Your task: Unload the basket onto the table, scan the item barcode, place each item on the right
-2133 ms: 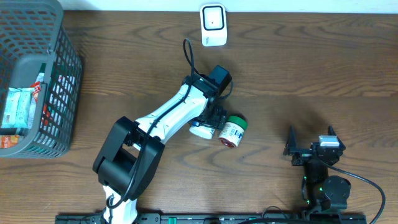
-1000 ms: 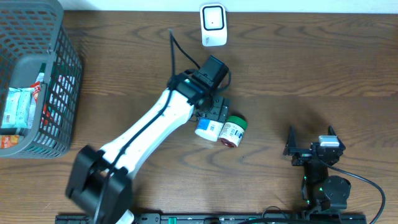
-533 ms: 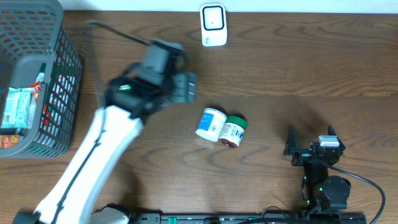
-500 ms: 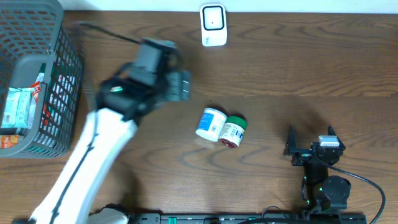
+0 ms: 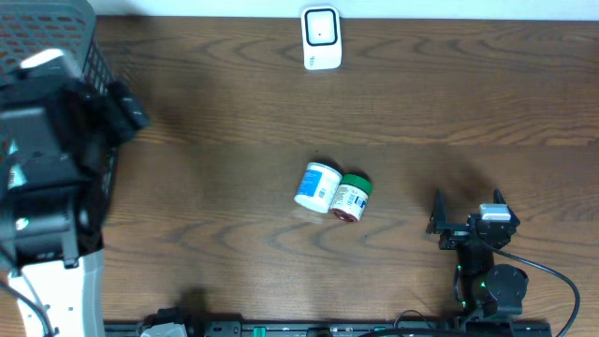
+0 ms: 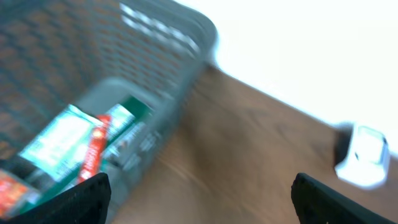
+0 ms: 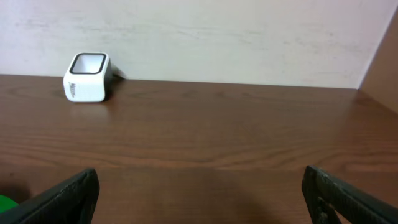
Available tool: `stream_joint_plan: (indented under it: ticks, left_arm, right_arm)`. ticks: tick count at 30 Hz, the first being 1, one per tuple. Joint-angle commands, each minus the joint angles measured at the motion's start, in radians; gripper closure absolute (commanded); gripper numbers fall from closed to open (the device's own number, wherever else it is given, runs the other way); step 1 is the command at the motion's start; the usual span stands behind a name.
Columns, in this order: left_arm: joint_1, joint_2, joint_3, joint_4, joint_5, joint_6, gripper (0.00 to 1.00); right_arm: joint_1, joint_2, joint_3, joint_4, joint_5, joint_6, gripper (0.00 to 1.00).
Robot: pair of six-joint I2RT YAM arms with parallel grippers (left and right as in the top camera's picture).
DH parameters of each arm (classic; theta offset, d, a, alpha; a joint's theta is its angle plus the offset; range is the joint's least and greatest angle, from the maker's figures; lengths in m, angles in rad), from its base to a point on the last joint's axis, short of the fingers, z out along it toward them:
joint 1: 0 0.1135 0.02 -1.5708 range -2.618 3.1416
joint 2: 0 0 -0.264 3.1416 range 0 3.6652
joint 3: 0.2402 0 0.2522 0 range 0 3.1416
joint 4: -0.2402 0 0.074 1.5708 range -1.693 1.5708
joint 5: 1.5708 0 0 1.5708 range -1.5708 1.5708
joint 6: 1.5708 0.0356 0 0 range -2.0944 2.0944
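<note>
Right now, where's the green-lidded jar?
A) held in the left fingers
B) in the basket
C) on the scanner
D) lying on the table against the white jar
D: overhead, the green-lidded jar lies on its side on the table, touching the white jar, with nothing gripping it.

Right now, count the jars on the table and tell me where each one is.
2. A white jar with a blue label lies mid-table; a green-lidded jar lies right beside it, on its right. More could be hidden inside the basket.
</note>
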Motion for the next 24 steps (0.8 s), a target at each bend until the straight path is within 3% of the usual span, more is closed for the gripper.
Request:
stream_joint_plan:
  ticks: [1,5,10,11,15,18,24]
  left_arm:
    - [0.087,0.002,0.02,0.034,-0.013,0.021,0.08]
    - [0.16,0.016,0.02,0.042,-0.013,0.02,0.02]
    - [0.198,0.051,0.02,0.064,-0.013,0.02,0.02]
    - [0.204,0.059,0.02,0.071,-0.013,0.02,0.06]
    - [0.227,0.094,0.02,0.087,-0.014,0.02,0.48]
    - [0.259,0.116,0.02,0.089,-0.014,0.016,0.91]
    - [0.349,0.143,0.02,0.094,-0.013,-0.069,0.92]
  right_arm:
    - [0.013,0.0,-0.002,-0.004,0.002,-0.004,0.01]
    - [0.013,0.001,-0.002,-0.004,0.002,-0.004,0.01]
    - [0.013,0.001,-0.002,-0.004,0.002,-0.004,0.01]
    - [0.013,0.0,-0.002,-0.004,0.002,-0.004,0.01]
    - [0.013,0.0,-0.002,-0.004,0.002,-0.004,0.01]
    - [0.013,0.0,-0.002,-0.004,0.002,-0.004,0.01]
    - [0.013,0.001,-0.002,-0.004,0.002,-0.004,0.01]
